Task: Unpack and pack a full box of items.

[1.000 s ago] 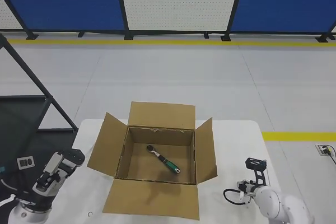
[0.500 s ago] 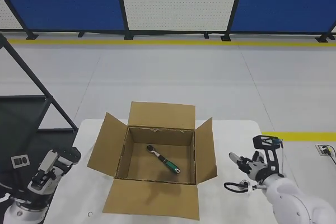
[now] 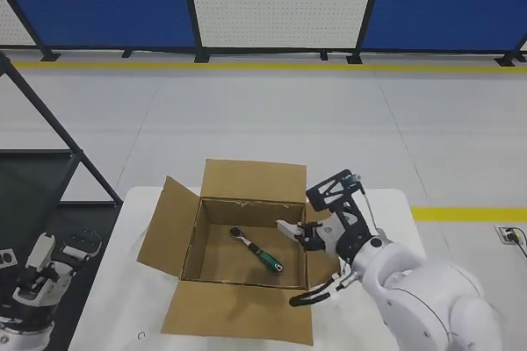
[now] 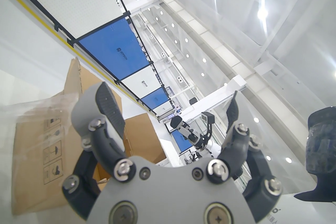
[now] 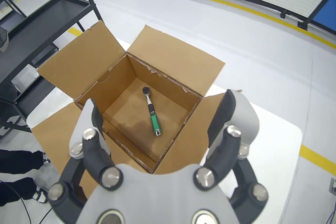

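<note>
An open cardboard box [image 3: 250, 180] stands mid-table with all its flaps folded out. On its floor lies a ratchet wrench [image 3: 256, 248] with a green handle, set diagonally. My right gripper [image 3: 300, 232] hangs open over the box's right wall and flap. In its wrist view the right gripper [image 5: 160, 112] frames the wrench [image 5: 151, 110] far below, inside the box [image 5: 168, 51], with nothing between the fingers. My left gripper [image 3: 66, 246] is off the table's left front corner. The left gripper [image 4: 169, 107] is open, empty and tilted up toward the ceiling, with the box [image 4: 39, 151] beside it.
The white table [image 3: 378, 206] has bare surface to the right of the box and a narrower strip on the left. A black metal shelf rack [image 3: 35, 175] stands off the table's left side. Blue and white partition panels [image 3: 272, 17] line the far floor.
The right arm has swung from the table's front right corner up and leftward over the box's right side. The left arm has drawn back toward the lower left, away from the box.
</note>
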Robot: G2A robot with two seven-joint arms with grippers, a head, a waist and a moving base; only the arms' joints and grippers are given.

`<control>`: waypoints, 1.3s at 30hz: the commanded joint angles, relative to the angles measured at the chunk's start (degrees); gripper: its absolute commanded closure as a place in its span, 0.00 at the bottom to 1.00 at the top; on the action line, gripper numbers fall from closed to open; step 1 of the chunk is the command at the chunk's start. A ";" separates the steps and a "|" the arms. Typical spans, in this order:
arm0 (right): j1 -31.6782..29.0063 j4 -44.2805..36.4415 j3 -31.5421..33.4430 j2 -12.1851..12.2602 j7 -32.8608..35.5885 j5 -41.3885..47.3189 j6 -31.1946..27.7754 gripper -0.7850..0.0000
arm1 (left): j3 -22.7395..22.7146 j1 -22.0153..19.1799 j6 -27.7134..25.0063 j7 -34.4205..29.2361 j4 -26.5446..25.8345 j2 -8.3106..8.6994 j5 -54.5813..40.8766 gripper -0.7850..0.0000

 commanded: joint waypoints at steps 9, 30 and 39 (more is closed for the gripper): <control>-0.38 -0.19 0.29 0.02 -0.05 0.02 -0.01 0.00 | -1.44 0.42 -0.04 0.29 0.29 0.03 -0.65 0.00; 31.75 54.80 -29.66 -9.04 -0.81 17.83 -9.75 0.00 | -3.33 0.88 1.02 1.48 -0.65 0.01 -1.32 0.00; 37.33 72.37 -37.75 -14.91 -2.40 20.94 -8.90 0.00 | -3.71 1.47 0.44 1.93 -1.03 -0.11 -1.22 0.00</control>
